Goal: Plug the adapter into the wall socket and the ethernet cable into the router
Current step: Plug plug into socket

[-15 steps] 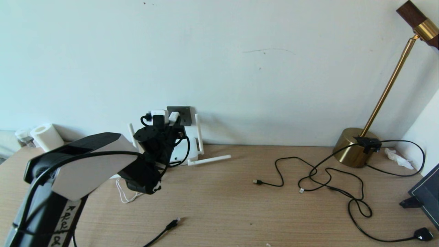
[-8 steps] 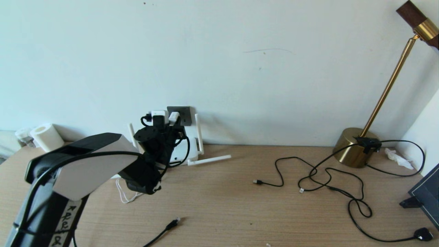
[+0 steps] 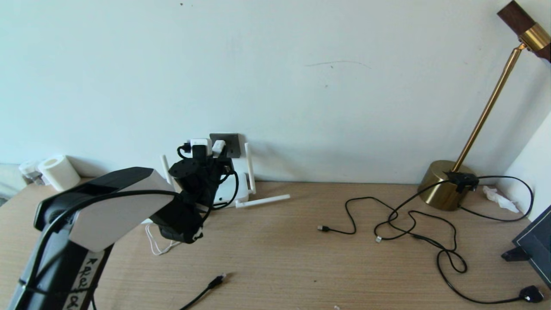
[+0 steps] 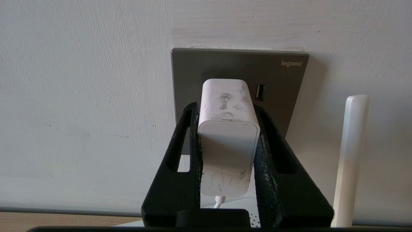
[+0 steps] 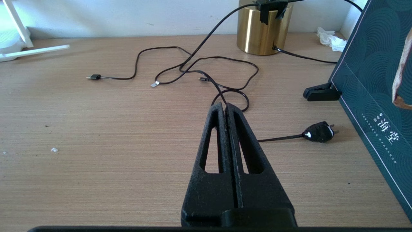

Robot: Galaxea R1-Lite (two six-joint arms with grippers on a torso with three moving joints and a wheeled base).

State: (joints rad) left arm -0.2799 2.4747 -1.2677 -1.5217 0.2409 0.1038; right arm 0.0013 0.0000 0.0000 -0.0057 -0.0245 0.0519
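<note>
The left tool point(image 4: 227, 109) pinched the adapter point(image 4: 228, 135) by its sides, its front against the wall socket point(image 4: 280, 77) straight ahead. The right tool point(image 5: 224, 108) hung pressed together above the desk point(image 5: 96, 135), the black cables just beyond its tips.

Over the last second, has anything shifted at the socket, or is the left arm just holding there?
Nothing visibly changed. The left gripper stays closed on the adapter held against the wall socket. The ethernet cable lies in the same spot on the table's near edge, and the router has not moved. The right gripper remains shut and empty above the table.
</note>
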